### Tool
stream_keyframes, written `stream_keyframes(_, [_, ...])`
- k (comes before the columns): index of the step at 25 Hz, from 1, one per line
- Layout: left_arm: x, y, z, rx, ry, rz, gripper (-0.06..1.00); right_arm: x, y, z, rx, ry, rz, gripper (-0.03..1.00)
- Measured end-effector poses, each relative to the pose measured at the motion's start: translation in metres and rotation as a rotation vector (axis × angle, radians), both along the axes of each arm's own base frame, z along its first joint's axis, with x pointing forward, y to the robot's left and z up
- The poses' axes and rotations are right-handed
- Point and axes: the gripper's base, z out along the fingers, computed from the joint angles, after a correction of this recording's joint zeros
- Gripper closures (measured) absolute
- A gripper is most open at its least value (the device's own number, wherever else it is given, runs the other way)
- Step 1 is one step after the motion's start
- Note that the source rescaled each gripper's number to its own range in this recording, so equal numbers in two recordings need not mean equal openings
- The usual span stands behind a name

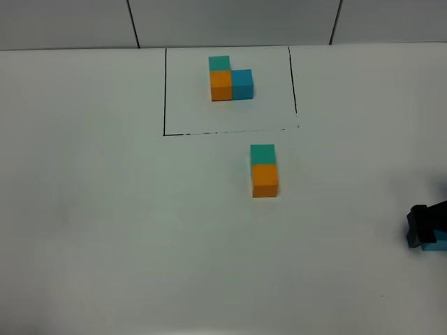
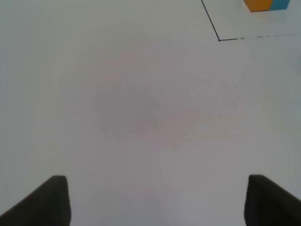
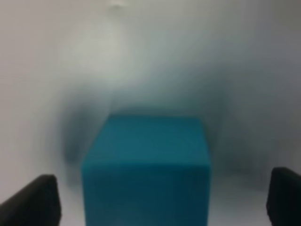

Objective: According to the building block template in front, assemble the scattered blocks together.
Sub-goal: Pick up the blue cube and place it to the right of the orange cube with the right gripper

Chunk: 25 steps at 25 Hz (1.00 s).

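Right hand [image 3: 159, 197] is open around the blue block [image 3: 146, 165] at the table's [image 1: 105, 209] right edge; probably squeezes next, then heads for the orange block [image 1: 265, 180].

Left fingers [image 2: 47, 205] and right fingers [image 3: 33, 202] are plain black.
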Motion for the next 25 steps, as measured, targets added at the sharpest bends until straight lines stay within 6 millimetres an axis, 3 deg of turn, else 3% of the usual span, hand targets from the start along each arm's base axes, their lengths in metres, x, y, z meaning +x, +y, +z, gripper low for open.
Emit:
stream_keyframes(4, [0.0, 0.0, 0.0, -0.001, 0.0, 0.001, 0.27, 0.001, 0.0, 0.0, -0.001, -0.004, -0.003, 0.25])
stream_keyframes(7, [0.0, 0.0, 0.0, -0.001, 0.0, 0.001, 0.27, 0.0, 0.0, 0.0, 0.0, -0.002, -0.003, 0.38])
stream_keyframes(9, [0.0, 0.0, 0.0, -0.001, 0.0, 0.001, 0.27, 0.0, 0.0, 0.0, 0.001, 0.003, -0.004, 0.57])
stream_keyframes(12, [0.0, 0.0, 0.0, -0.001, 0.0, 0.001, 0.27, 0.0, 0.0, 0.0, 0.002, 0.005, -0.004, 0.97])
stream_keyframes(15, [0.0, 0.0, 0.0, -0.001, 0.0, 0.001, 0.27, 0.0, 0.005, 0.0, -0.014, 0.006, 0.042, 0.95])
stream_keyframes(17, [0.0, 0.0, 0.0, -0.001, 0.0, 0.001, 0.27, 0.001, 0.014, 0.0, -0.054, 0.005, 0.161, 0.95])
stream_keyframes(25, [0.0, 0.0, 0.0, -0.001, 0.0, 0.001, 0.27, 0.027, 0.083, 0.03, -0.243, -0.023, 1.07, 0.95])
